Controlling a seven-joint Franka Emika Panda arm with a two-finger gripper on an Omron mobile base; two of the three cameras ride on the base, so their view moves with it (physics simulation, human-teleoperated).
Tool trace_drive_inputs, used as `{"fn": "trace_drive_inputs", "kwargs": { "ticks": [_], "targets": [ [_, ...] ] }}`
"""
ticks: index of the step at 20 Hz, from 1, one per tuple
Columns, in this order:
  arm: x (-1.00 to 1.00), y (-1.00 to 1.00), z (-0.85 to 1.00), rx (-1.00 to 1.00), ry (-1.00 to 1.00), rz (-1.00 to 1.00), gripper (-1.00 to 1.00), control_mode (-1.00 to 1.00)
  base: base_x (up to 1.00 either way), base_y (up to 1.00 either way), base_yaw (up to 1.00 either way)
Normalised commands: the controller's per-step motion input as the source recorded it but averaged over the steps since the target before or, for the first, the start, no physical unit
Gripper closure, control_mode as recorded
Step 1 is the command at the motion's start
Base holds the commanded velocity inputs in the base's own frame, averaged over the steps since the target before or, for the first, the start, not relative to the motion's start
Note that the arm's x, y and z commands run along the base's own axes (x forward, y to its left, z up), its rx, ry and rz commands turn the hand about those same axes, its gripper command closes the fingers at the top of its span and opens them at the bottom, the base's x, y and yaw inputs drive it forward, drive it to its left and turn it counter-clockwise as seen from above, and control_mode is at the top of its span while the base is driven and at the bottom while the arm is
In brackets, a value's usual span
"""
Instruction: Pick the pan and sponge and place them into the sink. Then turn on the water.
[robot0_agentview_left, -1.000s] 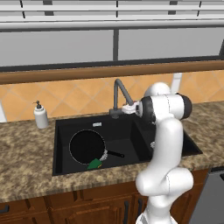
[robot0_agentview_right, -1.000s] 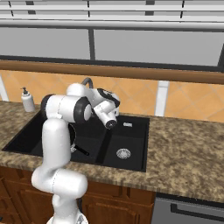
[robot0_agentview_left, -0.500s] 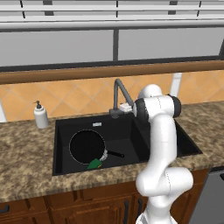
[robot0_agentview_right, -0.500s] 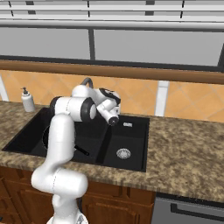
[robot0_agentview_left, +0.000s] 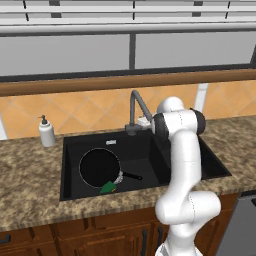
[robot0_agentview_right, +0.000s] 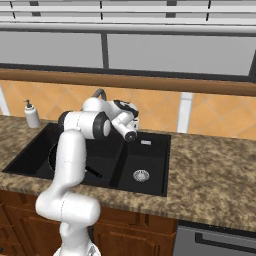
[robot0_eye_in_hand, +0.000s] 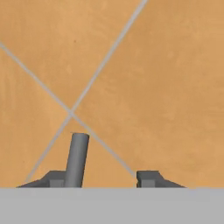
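Both pan (robot0_agentview_left: 99, 167) and sponge (robot0_agentview_left: 107, 187) lie in the sink (robot0_agentview_left: 70, 150), and the gripper (robot0_eye_in_hand: 103, 179), wide open a second ago, now half-closes beside the faucet lever (robot0_eye_in_hand: 77, 159), grasping nothing yet.

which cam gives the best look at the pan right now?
Left base view. The pan lies whole and unblocked in the large basin of the sink, handle toward the divider, the sponge at its near rim. In the right base view the arm covers most of it; the handle and a sliver of rim show.
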Motion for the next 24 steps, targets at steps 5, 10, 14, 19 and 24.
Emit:
{"fn": "trace_drive_inputs", "kwargs": {
  "ticks": [5,10,14,19,24],
  "targets": [
    [0.0,-0.45,-0.01,0.0,0.12,-0.09,1.0,-1.0,0.0,0.0,0.0],
    [0.0,-0.87,-0.09,0.03,0.19,-0.05,1.0,-1.0,0.0,0.0,0.0],
    [-0.01,-0.99,-0.24,0.08,0.14,0.0,1.0,-1.0,0.0,0.0,0.0],
    [-0.18,-0.83,-0.18,0.1,0.02,0.0,1.0,-1.0,0.0,0.0,0.0],
    [-0.62,-0.84,0.02,0.14,-0.01,0.01,1.0,-1.0,0.0,0.0,0.0]
  ]
}}
